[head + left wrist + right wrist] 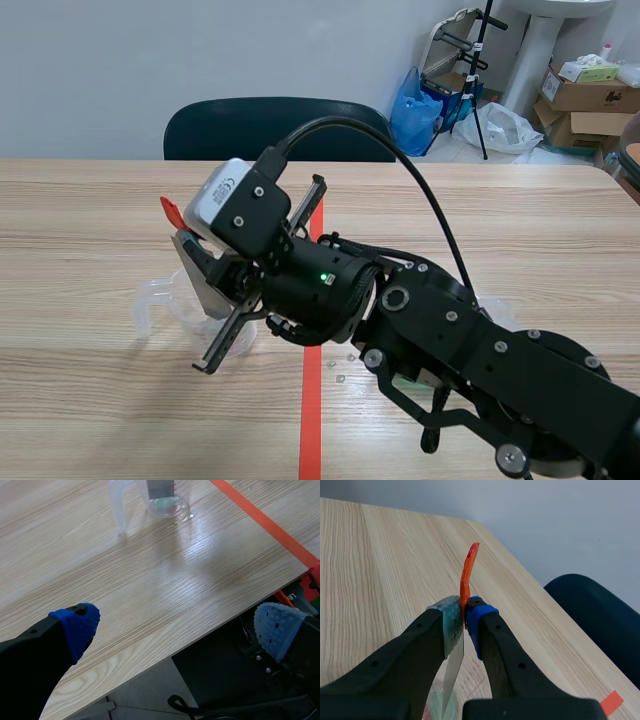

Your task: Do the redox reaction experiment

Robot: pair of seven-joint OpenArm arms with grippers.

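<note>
A clear plastic beaker (160, 300) with a handle stands left of the red tape line. My right gripper (195, 245) hangs over it, reaching in from the right, shut on an orange-red strip (467, 575). A grey metal strip (452, 675) hangs down from the pads toward the beaker (437, 700). In the scene view the red tip (170, 210) sticks up and the metal strip (205, 285) dips into the beaker. My left gripper (175, 627) stands open at the table's near edge, holding nothing, with the beaker (167, 500) well ahead of it.
Something clear (495, 310) lies partly hidden behind the right arm. Small clear bits (340, 368) lie by the tape line (312, 420). A dark chair (275, 125) stands at the far edge. Bare wood spreads between the left gripper and the beaker.
</note>
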